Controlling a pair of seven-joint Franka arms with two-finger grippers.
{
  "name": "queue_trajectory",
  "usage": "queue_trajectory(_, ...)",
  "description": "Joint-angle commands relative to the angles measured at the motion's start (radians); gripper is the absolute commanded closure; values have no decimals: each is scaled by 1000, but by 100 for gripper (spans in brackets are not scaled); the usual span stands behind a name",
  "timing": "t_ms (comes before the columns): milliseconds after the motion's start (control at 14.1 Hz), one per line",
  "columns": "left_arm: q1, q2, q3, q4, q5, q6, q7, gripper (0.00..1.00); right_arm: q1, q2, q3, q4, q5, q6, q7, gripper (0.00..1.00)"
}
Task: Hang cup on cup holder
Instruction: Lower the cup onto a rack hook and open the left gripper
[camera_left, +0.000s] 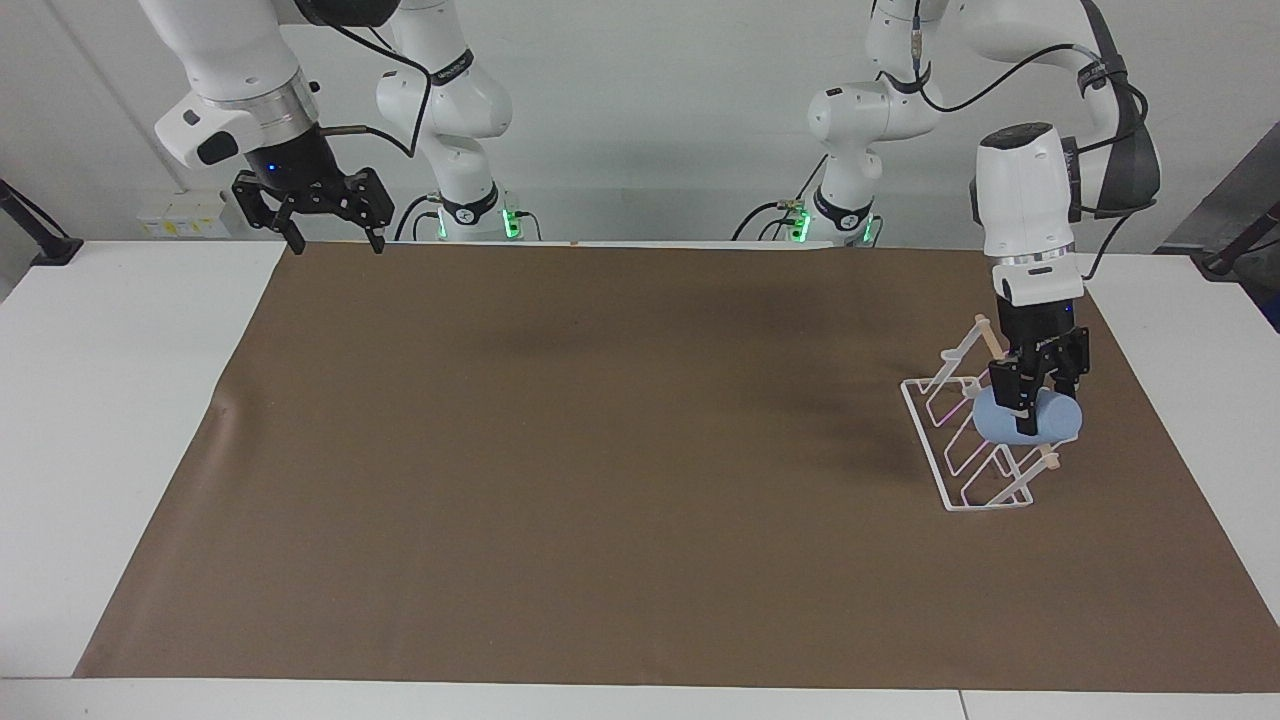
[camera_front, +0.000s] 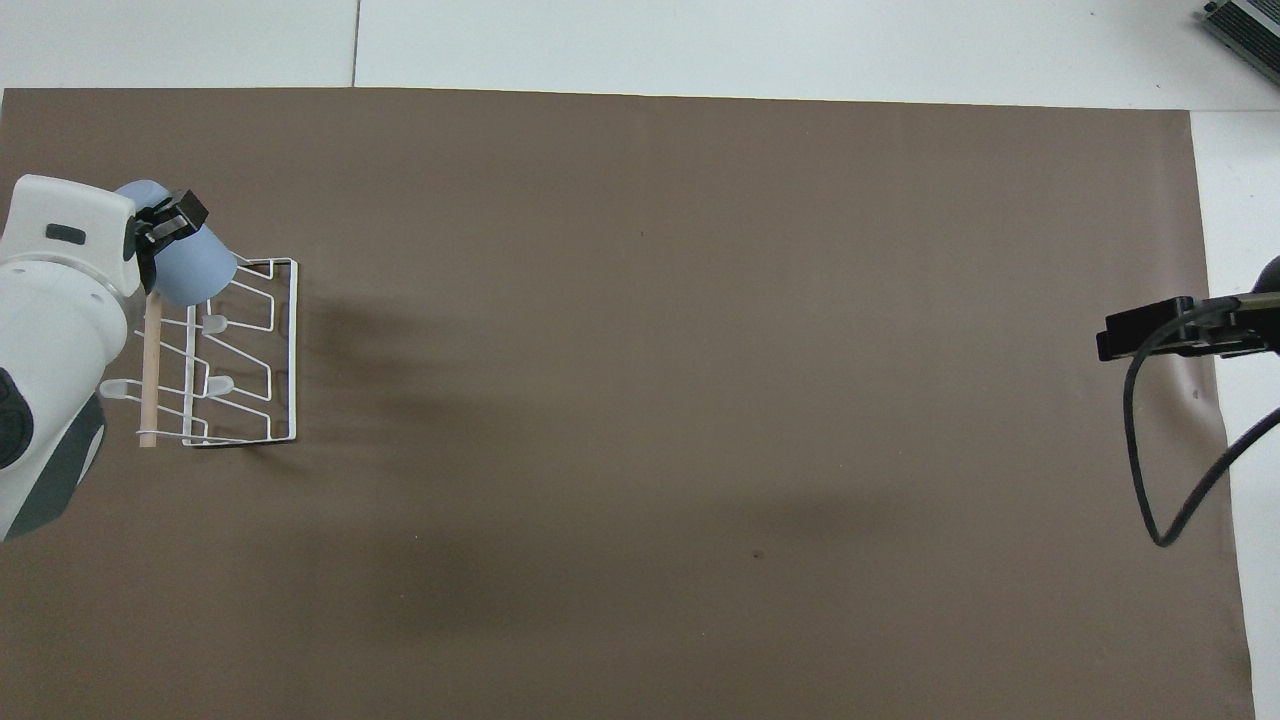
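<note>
— Over the cup holder (camera_left: 975, 445), at the end of it farthest from the robots, is that where the cup (camera_left: 1025, 421) hangs?

— Yes. It lies tilted on its side in the air, its wide mouth turned toward the slanted prongs, I judge so that a prong can slide inside it. The left gripper (camera_left: 1032, 409) comes down at a slant from above and is clamped on the cup's wall.

— Is the cup on a prong yet?

— I cannot tell; it sits right against the wooden rod (camera_front: 150, 375), but I see no prong inside it.

— And around the cup holder?

— It stands on a brown mat (camera_left: 600, 450) covering the bench (camera_left: 120, 400). The right gripper (camera_left: 332, 240) waits well apart from the cup holder, fingers spread, holding nothing.
</note>
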Motion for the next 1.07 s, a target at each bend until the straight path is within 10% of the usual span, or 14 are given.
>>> queue_trajectory(0, 15, -11, -4, -36, 31, 43, -28, 100, -21, -27, 3, -37, 17, 26, 7, 0)
queue_trajectory(356, 26, -11, -4, -71, 43, 71, -29, 99, -25, -27, 3, -27, 17, 23, 10, 0)
queue_trajectory(427, 26, -11, -4, -77, 43, 74, -28, 82, -21, -35, 5, -32, 17, 4, 10, 0)
queue_trajectory(569, 26, -11, -4, -77, 43, 72, -28, 9, -19, -35, 5, -32, 17, 1, 10, 0)
queue_trajectory(640, 26, -8, -6, -68, 42, 71, -31, 0, -19, -35, 5, -32, 17, 0, 10, 0)
queue_trajectory(996, 23, 9, -7, -36, 40, 46, -21, 0, -21, -35, 5, -32, 17, 0, 10, 0)
